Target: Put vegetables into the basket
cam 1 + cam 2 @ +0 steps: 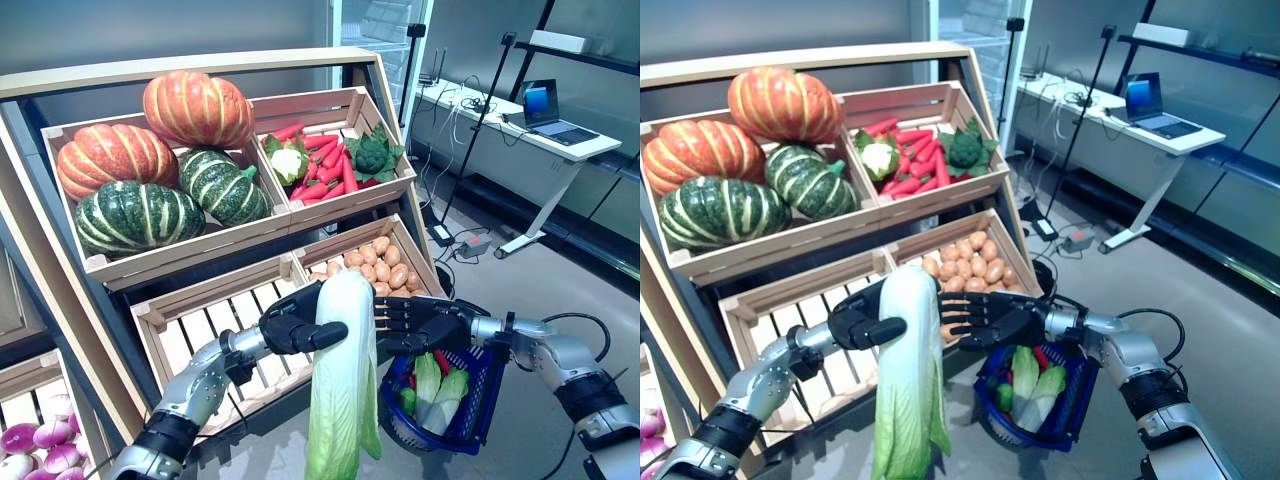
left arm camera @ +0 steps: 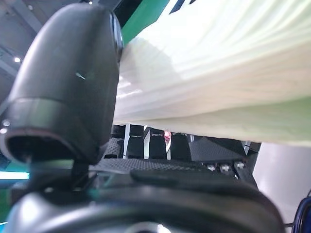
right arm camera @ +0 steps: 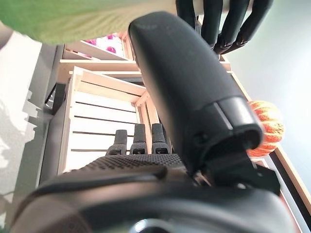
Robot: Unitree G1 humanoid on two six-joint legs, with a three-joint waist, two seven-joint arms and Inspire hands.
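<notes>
My left hand (image 1: 295, 325) is shut on a long pale napa cabbage (image 1: 342, 380) near its white base. The cabbage hangs upright with its green leaves down, in front of the stand's lower crates. The left wrist view shows my thumb (image 2: 68, 82) pressed on the cabbage (image 2: 218, 82). My right hand (image 1: 415, 322) is open with straight fingers, right beside the cabbage and high above the blue basket (image 1: 487, 400). The basket stands on the floor at the right and holds green leafy vegetables (image 1: 438, 395) and a red one (image 1: 441, 360).
The wooden stand (image 1: 120, 290) with slanted crates rises close in front and to the left. A slatted lower crate (image 1: 200, 325) is behind the cabbage. A white desk (image 1: 520, 135) with a laptop stands at the back right, with cables on the floor (image 1: 465, 245).
</notes>
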